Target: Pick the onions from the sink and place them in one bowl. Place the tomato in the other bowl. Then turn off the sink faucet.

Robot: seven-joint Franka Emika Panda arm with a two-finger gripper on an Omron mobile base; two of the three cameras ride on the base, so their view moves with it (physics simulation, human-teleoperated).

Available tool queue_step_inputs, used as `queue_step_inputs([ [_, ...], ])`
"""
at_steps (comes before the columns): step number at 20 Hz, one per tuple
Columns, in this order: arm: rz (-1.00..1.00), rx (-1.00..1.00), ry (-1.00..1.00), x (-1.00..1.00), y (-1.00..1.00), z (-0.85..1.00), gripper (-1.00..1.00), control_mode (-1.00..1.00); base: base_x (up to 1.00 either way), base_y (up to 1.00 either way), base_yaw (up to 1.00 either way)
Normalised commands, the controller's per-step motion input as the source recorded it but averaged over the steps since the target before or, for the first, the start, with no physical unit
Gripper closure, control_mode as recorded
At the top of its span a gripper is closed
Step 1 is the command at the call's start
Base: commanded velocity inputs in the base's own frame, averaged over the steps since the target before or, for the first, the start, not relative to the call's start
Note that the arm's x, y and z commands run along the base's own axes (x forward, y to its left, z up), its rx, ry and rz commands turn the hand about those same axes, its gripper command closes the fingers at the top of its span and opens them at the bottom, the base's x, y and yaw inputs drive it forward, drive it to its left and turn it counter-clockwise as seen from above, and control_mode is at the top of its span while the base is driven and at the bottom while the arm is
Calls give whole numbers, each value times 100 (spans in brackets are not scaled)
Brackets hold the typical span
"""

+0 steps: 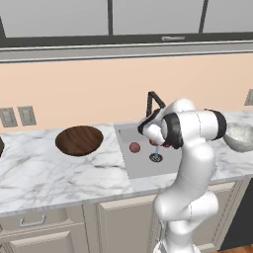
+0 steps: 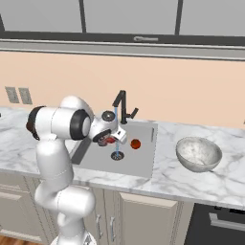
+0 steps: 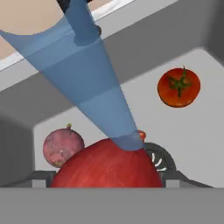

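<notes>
While water runs, gripper [image 3: 107, 186] above sink [image 3: 210, 144] holds red onion [image 3: 107, 168] (jaws closed on it).

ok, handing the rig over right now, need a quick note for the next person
Gripper: raised above the sink floor, holding the deep red onion.
Mauve onion and tomato lie on the sink floor.
Grey bowl right of the sink and wooden bowl left of it look empty.
Faucet running.
Done: nothing placed.
Left: onions into one bowl, tomato into the other, faucet off.
</notes>
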Motion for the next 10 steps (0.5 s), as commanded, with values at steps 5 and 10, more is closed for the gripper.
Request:
queue_step_inputs([
  [5,0,12,-4,-75,-19,97,100,-100,0,0,0],
  [10,-5,3,2,-57,-22,100,100,-100,0,0,0],
])
